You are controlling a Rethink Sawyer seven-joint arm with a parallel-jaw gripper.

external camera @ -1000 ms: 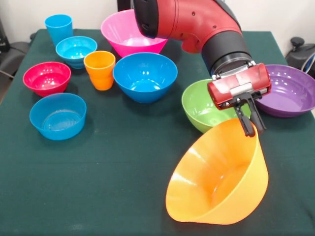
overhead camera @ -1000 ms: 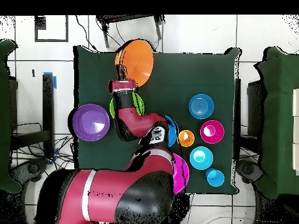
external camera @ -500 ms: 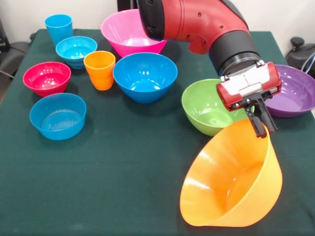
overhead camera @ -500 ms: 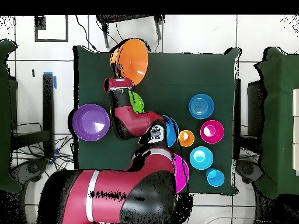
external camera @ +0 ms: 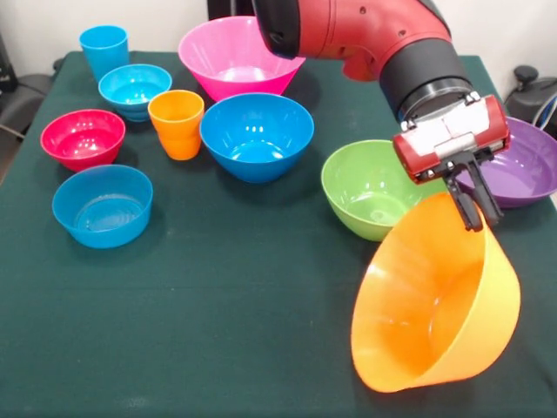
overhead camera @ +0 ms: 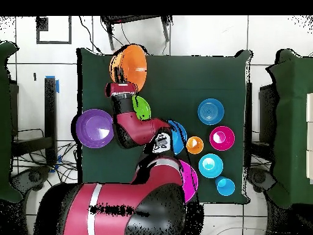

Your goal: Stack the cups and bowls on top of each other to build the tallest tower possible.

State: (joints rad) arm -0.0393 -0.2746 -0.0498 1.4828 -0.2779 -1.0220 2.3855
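A robotics lab, set up for experiments. A red and black Sawyer arm (external camera: pixel 365 35) on a pedestal reaches over a table covered in dark green cloth (external camera: pixel 218 305). The overhead view shows a white tiled floor (overhead camera: pixel 202 37) with loose cables (overhead camera: pixel 30 159), blue tape marks (overhead camera: pixel 52 82) and chairs (overhead camera: pixel 287 122) pushed around the table.

The red and black arm (overhead camera: pixel 131 125) is reaching up across the dark green table (overhead camera: pixel 183 79), its gripper (overhead camera: pixel 120 78) meeting the rim of the large orange bowl (overhead camera: pixel 129 65), though the fingers are too small here to judge. The green bowl (overhead camera: pixel 143 108) is showing partly beside the arm, and the purple bowl (overhead camera: pixel 95 127) is sitting at the table's left edge. At right, the small blue bowl (overhead camera: pixel 211 111), red bowl (overhead camera: pixel 222 138), orange cup (overhead camera: pixel 195 145), second light blue bowl (overhead camera: pixel 210 166) and blue cup (overhead camera: pixel 225 186) are lying grouped near one another.
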